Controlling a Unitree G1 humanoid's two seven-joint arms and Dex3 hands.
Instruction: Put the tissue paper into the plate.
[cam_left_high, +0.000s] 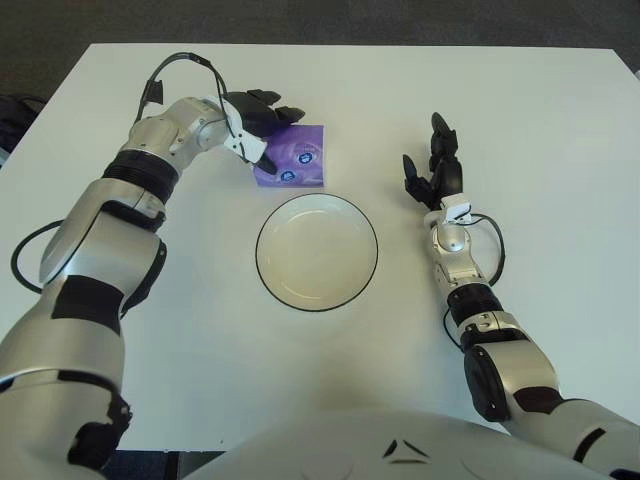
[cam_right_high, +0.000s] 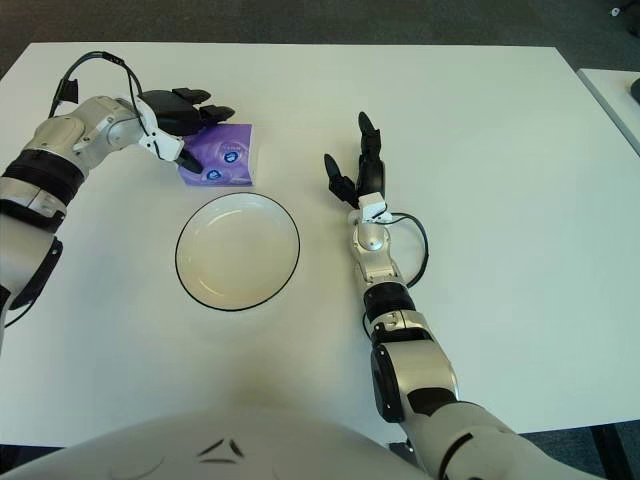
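A purple tissue pack (cam_left_high: 300, 160) lies flat on the white table, just behind the left part of the plate. The white plate with a dark rim (cam_left_high: 259, 250) is empty and sits at the table's middle. My left hand (cam_left_high: 265, 125) is at the pack's upper-left corner. Its dark fingers (cam_left_high: 272, 104) stretch along the pack's far edge and the thumb lies at its left edge; the pack stays on the table. My right hand (cam_left_high: 435, 170) shows to the right of the plate, fingers spread and pointing away from me, holding nothing.
The white table (cam_left_high: 520, 110) reaches its far edge at the top of the view. A second white surface (cam_right_high: 615, 95) shows at the far right. A black cable (cam_left_high: 180, 62) loops over my left wrist.
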